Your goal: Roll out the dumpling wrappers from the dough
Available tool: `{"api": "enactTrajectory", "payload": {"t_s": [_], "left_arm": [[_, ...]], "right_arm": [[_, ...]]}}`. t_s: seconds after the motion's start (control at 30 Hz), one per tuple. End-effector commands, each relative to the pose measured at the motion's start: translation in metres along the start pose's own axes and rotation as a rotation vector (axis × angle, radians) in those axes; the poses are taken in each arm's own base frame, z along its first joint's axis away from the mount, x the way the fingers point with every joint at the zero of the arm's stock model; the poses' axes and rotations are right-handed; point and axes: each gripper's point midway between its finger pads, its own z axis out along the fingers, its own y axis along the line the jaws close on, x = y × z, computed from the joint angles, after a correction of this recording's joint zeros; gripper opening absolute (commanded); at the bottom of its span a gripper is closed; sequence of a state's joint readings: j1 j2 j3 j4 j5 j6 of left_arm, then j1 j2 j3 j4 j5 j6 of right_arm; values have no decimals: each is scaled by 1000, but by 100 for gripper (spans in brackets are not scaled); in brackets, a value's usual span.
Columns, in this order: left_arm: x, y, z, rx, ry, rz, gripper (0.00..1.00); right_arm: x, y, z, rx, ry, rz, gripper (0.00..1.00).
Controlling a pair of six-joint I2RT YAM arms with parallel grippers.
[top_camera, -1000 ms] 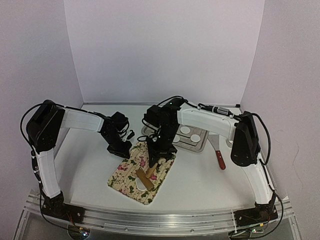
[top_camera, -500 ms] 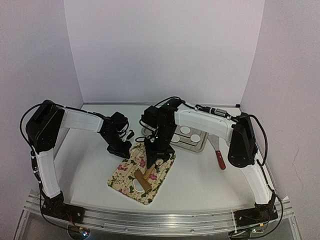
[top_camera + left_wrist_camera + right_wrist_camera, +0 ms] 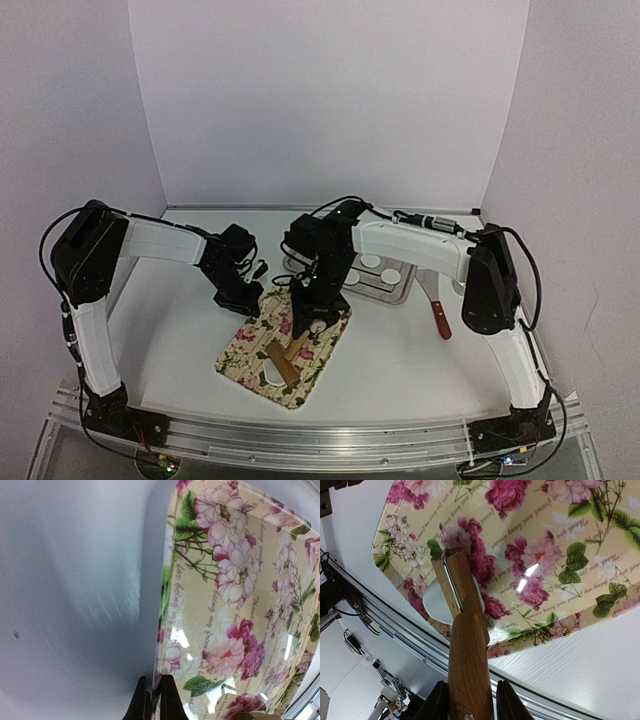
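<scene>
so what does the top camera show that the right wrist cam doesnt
Only the top view: the metal tray holding dumpling wrappers at the back, and the red-handled scraper beside it. Only the right wrist view: a close look at the right gripper clamped on the rolling pin, and the script printed on the floral tray. Both: the floral tray, the rolling pin and one white disc lying on the tray.

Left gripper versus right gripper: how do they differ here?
The left gripper is shut at the rim of the floral tray; the right gripper is clamped around the rolling pin. The left sits at the tray's edge; the right is over its inside, the pin's end over a dumpling wrapper. Both point down at the tray.
</scene>
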State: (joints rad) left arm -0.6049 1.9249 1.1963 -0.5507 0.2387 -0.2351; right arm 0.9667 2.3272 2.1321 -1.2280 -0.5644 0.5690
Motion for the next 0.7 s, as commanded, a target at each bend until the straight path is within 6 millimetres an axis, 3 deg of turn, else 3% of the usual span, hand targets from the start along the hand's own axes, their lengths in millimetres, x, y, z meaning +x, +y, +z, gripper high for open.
{"api": "enactTrajectory", "payload": {"t_s": [0.0,0.33,0.67], "left_arm": [[13,17,18,-78,23,-6,0],[4,24,17,-119,3,3,0],[6,28,18,-137,8,-14,0]], "right_arm": [[7,-144,39,543,38,211,0],[6,-171,23,560,35,281,0],[4,-182,8,558,15,311,0]]}}
